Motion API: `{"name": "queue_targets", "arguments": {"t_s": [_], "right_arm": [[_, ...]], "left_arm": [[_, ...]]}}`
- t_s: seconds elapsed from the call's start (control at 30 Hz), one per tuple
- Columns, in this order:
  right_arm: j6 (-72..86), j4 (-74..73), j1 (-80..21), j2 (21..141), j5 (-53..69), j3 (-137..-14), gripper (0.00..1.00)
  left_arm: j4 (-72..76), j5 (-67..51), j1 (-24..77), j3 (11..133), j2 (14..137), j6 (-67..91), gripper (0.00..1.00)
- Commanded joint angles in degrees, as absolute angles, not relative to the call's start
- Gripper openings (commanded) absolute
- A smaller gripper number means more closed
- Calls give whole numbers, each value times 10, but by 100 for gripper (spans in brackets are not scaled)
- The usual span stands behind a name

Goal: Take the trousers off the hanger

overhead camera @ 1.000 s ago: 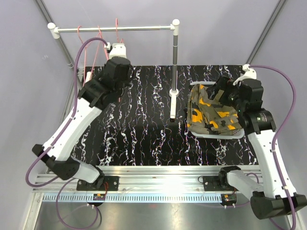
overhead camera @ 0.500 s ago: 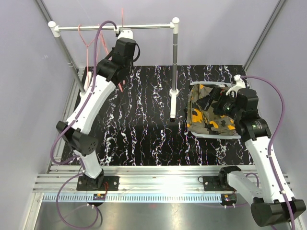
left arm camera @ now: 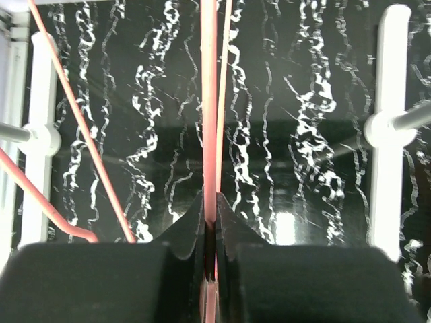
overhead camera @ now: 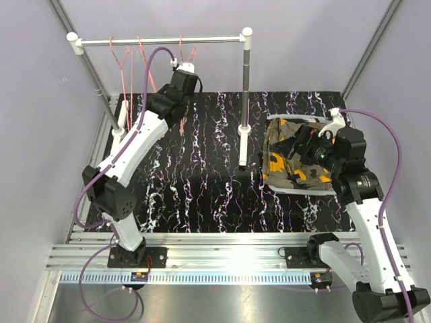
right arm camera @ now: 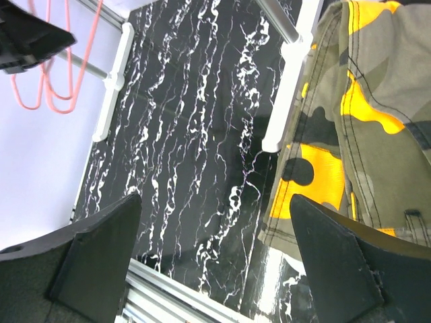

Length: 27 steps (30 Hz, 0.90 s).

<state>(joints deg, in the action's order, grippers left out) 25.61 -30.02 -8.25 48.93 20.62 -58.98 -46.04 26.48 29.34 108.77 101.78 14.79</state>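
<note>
Black desk (overhead camera: pixel 202 192) veined in white, with a garment rack along its far side. Rail (overhead camera: pixel 215 40) running level between a left post (overhead camera: pixel 94 77) and a right post (overhead camera: pixel 247 74), the latter rising from a white foot (overhead camera: pixel 243 145) near the middle of the desk.

Left arm stretched up and away to the rail, toward its right half. Left hand (left arm camera: pixel 210 214) closed, its dark fingers (left arm camera: pixel 192 232) pinched together on a pink wire hanger (left arm camera: pixel 209 101), the wire running straight out from between them. No cloth on that wire in the wrist view. Other hangers (left arm camera: pixel 81 120), also bare pink wire, slanting across to the left of the held one and hung further left along the rail.

Camouflage trousers (overhead camera: pixel 286 161), olive with orange and black patches, off the rack and lying folded on the right part of the desk, just right of the white foot. Pale strip (overhead camera: pixel 296 191) showing under their near edge, its nature not discernible. Only this one garment distinguishable.

Right hand (right arm camera: pixel 214 202) open, fingers spread wide with nothing between them, held over the right side of the camouflage trousers. Contact with the cloth not determinable. Orange patches and dark seam stitching plain at the right of the right wrist view.
</note>
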Motion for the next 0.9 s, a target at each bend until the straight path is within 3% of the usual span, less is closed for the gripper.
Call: {"name": "queue_targets", "arguments": {"t_s": [0.0, 0.73, 0.83, 0.87], "right_arm": [[238, -323, -85, 481, 213, -619, 100], [241, -330, -85, 452, 205, -622, 99], [235, -342, -84, 452, 205, -631, 99], [230, -344, -85, 450, 205, -633, 99]], "left_arm": [[-430, 229, 294, 1076, 953, 161, 0], [-425, 182, 294, 1013, 994, 180, 0], [-413, 178, 294, 997, 974, 187, 11], [-409, 178, 294, 992, 968, 189, 7]]}}
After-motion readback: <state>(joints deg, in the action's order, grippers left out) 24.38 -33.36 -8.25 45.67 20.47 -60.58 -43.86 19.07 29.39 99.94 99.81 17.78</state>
